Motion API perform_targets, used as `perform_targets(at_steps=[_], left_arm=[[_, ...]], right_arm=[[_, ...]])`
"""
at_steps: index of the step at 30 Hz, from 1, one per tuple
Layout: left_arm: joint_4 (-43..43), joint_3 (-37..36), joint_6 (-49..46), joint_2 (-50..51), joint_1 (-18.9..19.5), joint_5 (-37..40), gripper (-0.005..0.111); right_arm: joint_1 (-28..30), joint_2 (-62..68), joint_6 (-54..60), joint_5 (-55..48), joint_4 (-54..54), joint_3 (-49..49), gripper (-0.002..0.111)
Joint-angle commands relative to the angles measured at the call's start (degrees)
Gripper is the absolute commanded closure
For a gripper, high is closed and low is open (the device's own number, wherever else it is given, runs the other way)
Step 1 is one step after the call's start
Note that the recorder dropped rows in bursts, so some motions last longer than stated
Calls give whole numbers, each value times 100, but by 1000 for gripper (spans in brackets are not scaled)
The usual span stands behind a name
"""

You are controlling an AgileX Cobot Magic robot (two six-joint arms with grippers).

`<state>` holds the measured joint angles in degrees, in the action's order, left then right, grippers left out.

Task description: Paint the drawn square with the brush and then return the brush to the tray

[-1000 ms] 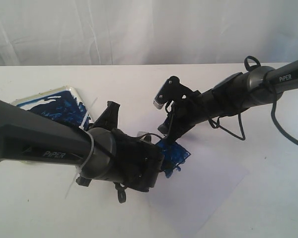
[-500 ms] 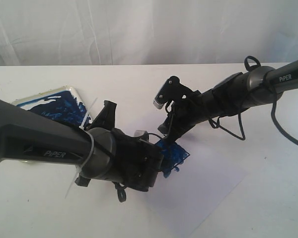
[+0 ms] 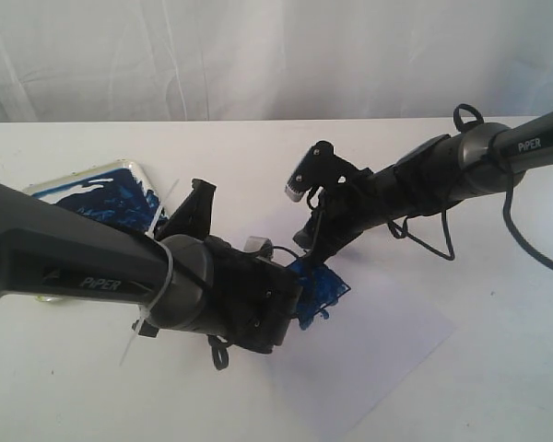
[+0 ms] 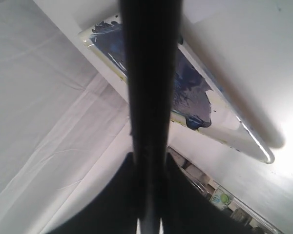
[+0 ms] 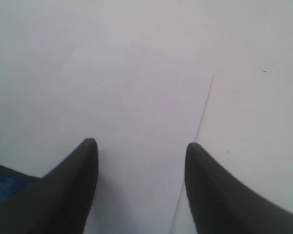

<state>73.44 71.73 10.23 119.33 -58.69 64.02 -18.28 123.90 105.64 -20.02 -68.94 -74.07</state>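
Just beside the left wrist (image 3: 226,299) lies the blue-smeared drawn square (image 3: 319,287); the left gripper (image 4: 149,157), nearly closed, clamps the brush (image 4: 149,73), and its handle points toward the tray (image 4: 234,134) ahead.

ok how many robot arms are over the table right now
2. The left arm enters from the left edge, partly covering the tray; the right arm enters from the right, reaching over the paper sheet. No others seem hidden.
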Motion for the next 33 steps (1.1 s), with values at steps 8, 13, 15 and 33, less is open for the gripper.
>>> perform_targets(at_steps=[8,13,15,33], left_arm=[[-35,-360,127,-553,-37,594,107],[-35,-810,140,-869,-37,594,107],[-44,-991,140,-964,11,594,107],[-601,-1205,-664,-1693,2863,-199,107]], right_arm=[[8,88,3,347,207,85,57],[8,88,-7,346,207,85,57],[8,88,-7,346,207,85,57],[8,88,-7,358,207,85,57]])
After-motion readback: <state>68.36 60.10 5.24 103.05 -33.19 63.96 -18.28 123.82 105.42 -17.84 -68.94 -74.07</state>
